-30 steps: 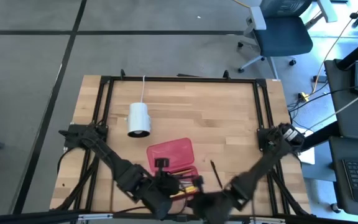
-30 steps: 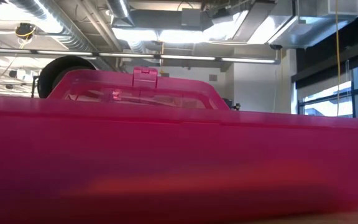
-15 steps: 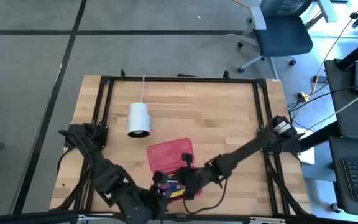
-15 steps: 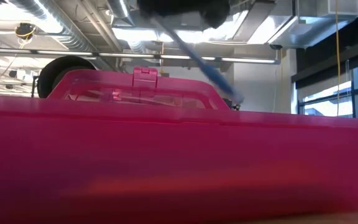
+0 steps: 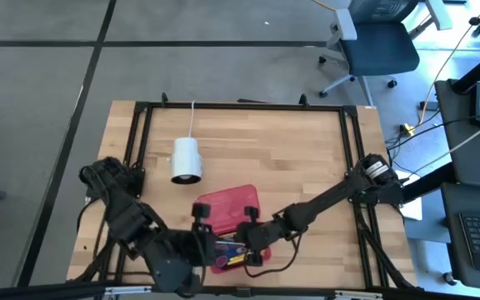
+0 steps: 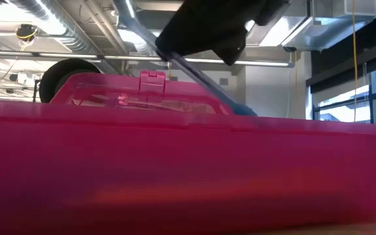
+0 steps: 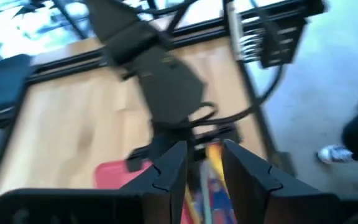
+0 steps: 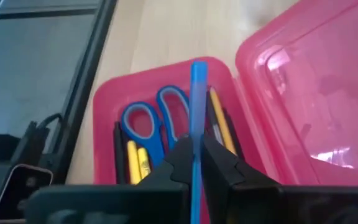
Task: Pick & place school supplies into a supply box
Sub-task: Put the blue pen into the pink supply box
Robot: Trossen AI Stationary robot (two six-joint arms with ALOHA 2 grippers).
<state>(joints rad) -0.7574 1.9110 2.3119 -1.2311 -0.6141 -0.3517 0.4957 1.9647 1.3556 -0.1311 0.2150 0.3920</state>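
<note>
Currently the item in hand is a slim blue pen, a straight, plain light-blue stick with a squared end. In the right wrist view its long axis runs straight out from between the fingers of the right gripper, with the free end pointing over the open tray of the supply box. In the low view the pen slants down from the gripper toward the box's near wall, its lower end just at the rim line.

The right gripper's fingers are closed narrowly on the pen, pinching it on both sides. In the high view this gripper sits over the near half of the supply box.

The supply box is a red translucent case with rounded corners. Its lid is hinged back and lies beside the tray. Inside the tray lie blue-handled scissors, yellow pencils and dark pens along the sides, all lengthwise with the tray.

The left gripper is at the box's near-left corner, close beside the right one. In the left wrist view its fingers stand apart with nothing between them.

Farther back on the wooden table stands a white cylinder with a cord.
</note>
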